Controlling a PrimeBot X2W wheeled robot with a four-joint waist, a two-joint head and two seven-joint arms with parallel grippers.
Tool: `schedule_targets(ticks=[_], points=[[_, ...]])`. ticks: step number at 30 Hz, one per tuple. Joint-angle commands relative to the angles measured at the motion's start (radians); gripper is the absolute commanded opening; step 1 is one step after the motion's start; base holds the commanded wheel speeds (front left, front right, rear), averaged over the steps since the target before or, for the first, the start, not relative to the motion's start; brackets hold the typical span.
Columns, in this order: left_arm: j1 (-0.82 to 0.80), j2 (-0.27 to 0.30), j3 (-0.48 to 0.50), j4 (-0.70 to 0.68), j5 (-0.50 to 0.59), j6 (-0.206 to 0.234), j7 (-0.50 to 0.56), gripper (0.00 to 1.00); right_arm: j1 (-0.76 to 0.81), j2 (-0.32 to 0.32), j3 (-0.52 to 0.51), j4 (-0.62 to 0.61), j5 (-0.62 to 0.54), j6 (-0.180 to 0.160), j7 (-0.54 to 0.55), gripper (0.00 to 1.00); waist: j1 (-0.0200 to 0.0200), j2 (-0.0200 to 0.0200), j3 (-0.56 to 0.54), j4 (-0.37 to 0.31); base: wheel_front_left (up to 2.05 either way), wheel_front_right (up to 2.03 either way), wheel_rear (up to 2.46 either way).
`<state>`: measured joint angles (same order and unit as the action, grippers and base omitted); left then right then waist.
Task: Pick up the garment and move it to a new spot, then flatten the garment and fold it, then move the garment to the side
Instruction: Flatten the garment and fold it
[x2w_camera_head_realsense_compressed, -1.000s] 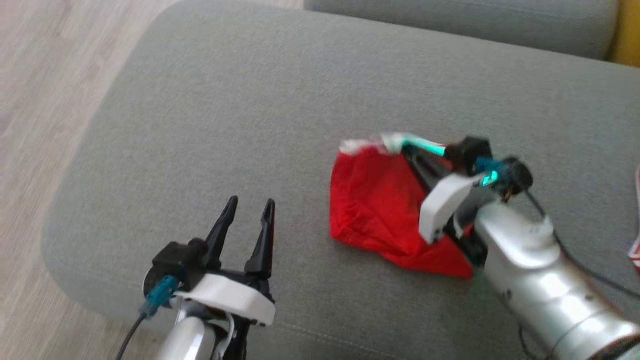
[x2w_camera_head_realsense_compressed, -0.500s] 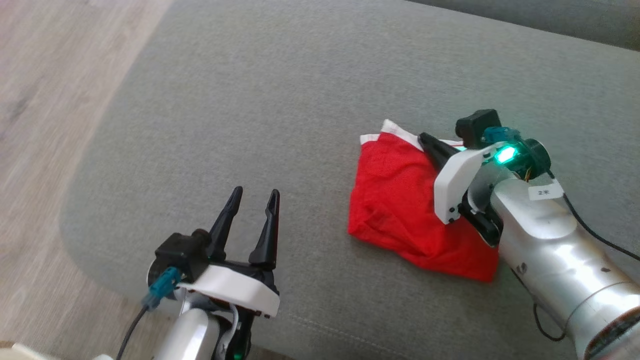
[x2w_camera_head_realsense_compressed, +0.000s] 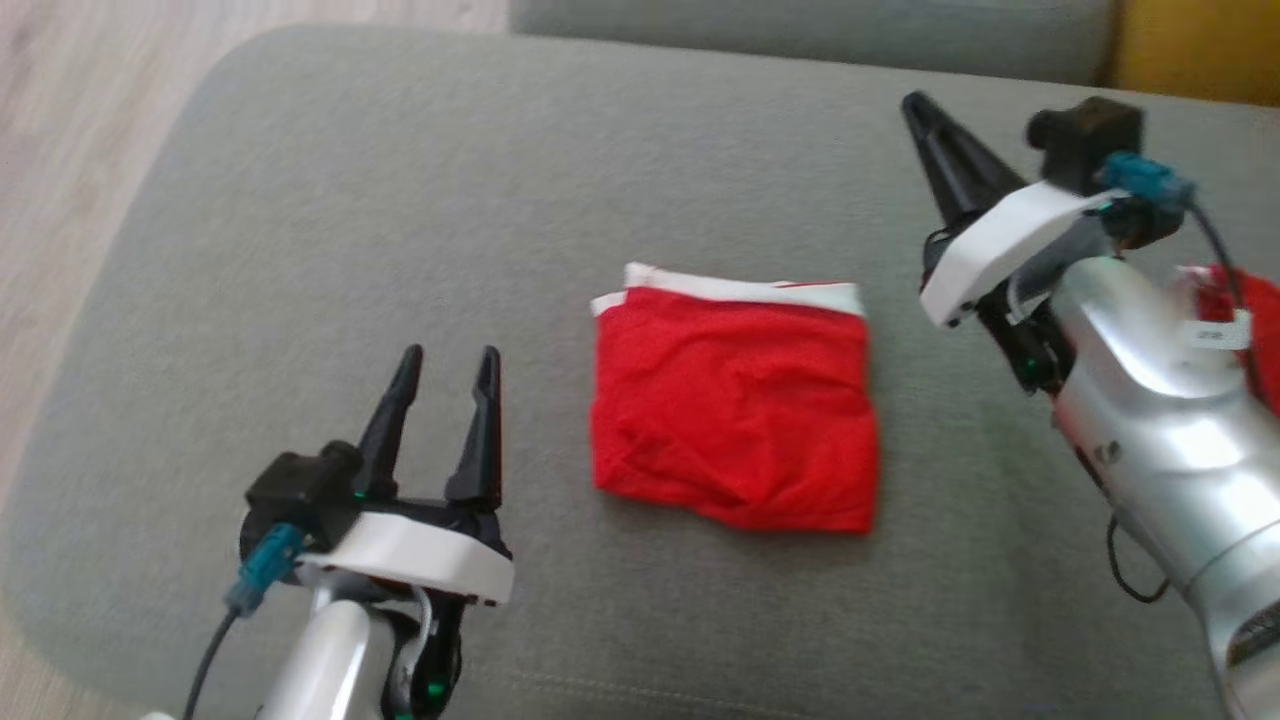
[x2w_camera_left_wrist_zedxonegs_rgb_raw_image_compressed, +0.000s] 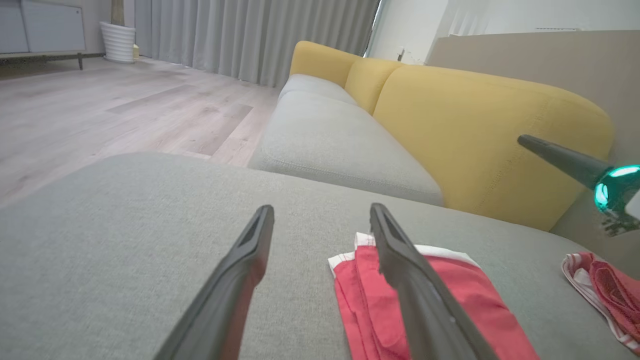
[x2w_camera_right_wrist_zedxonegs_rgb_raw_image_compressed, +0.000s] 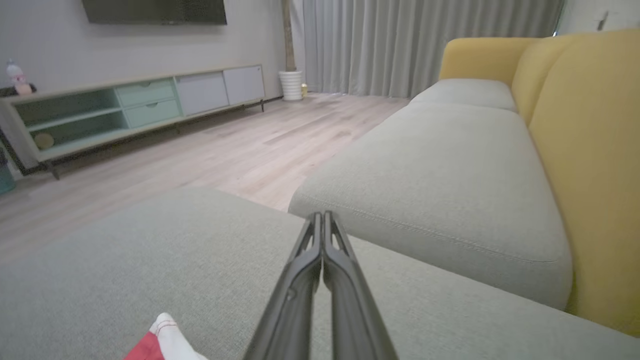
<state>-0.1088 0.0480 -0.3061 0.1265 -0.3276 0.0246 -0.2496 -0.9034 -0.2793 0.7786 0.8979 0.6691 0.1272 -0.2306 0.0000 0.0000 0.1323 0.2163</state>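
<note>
Grey sofa cushion (x2w_camera_head_realsense_compressed: 300, 200) is spreading under everything. Folded red cloth garment with a white hem (x2w_camera_head_realsense_compressed: 735, 410) is lying on it, just right of the left gripper (x2w_camera_head_realsense_compressed: 450, 355), which is standing spread and empty, and left of the right gripper (x2w_camera_head_realsense_compressed: 912, 100), which is hovering pinched together on nothing. Soft, light and limp, it is probably needing a pinch through all layers at one edge

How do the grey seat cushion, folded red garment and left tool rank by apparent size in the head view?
Largest first:
grey seat cushion
folded red garment
left tool, nearer the camera, so unsure
</note>
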Motion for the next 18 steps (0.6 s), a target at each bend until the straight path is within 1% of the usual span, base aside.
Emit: schedule_targets(ticks=[1, 6, 9, 11, 13, 16, 18], points=[[-0.038, 0.002, 0.042, -0.042, 0.007, -0.005, -0.012, 1.00, 0.023, -0.007, -0.020, -0.040, 0.004, 0.003, -0.017, 0.00, 0.0000, 0.0000, -0.039, -0.052, 0.00, 0.00, 0.00], [-0.023, 0.002, 0.074, -0.055, 0.018, -0.009, -0.012, 1.00, 0.148, -0.026, -0.153, -0.122, -0.029, 0.003, -0.030, 0.00, 0.0000, 0.0000, -0.080, -0.115, 0.00, 0.00, 0.00], [-0.008, 0.002, 0.091, -0.059, 0.024, -0.010, -0.012, 1.00, 0.258, -0.027, -0.265, -0.222, -0.110, 0.003, -0.031, 0.00, 0.0000, 0.0000, -0.098, -0.148, 0.00, 0.00, 0.00], [0.002, 0.002, 0.100, -0.061, 0.027, -0.011, -0.012, 1.00, 0.349, -0.008, -0.352, -0.296, -0.170, 0.003, -0.031, 0.00, 0.0000, 0.0000, -0.107, -0.166, 0.00, 0.00, 0.00], [0.014, 0.002, 0.108, -0.063, 0.028, -0.012, -0.012, 1.00, 0.443, 0.024, -0.428, -0.370, -0.238, 0.003, -0.031, 0.00, 0.0000, 0.0000, -0.114, -0.181, 0.00, 0.00, 0.00], [0.034, 0.002, 0.111, -0.058, 0.028, -0.015, -0.012, 1.00, 0.574, 0.078, -0.503, -0.467, -0.354, 0.003, -0.031, 0.00, 0.0000, 0.0000, -0.123, -0.198, 0.00, 0.00, 0.00], [0.050, 0.002, 0.110, -0.050, 0.031, -0.016, -0.012, 1.00, 0.643, 0.126, -0.557, -0.512, -0.409, 0.003, -0.031, 0.00, 0.0000, 0.0000, -0.127, -0.207, 0.00, 0.00, 0.00]])
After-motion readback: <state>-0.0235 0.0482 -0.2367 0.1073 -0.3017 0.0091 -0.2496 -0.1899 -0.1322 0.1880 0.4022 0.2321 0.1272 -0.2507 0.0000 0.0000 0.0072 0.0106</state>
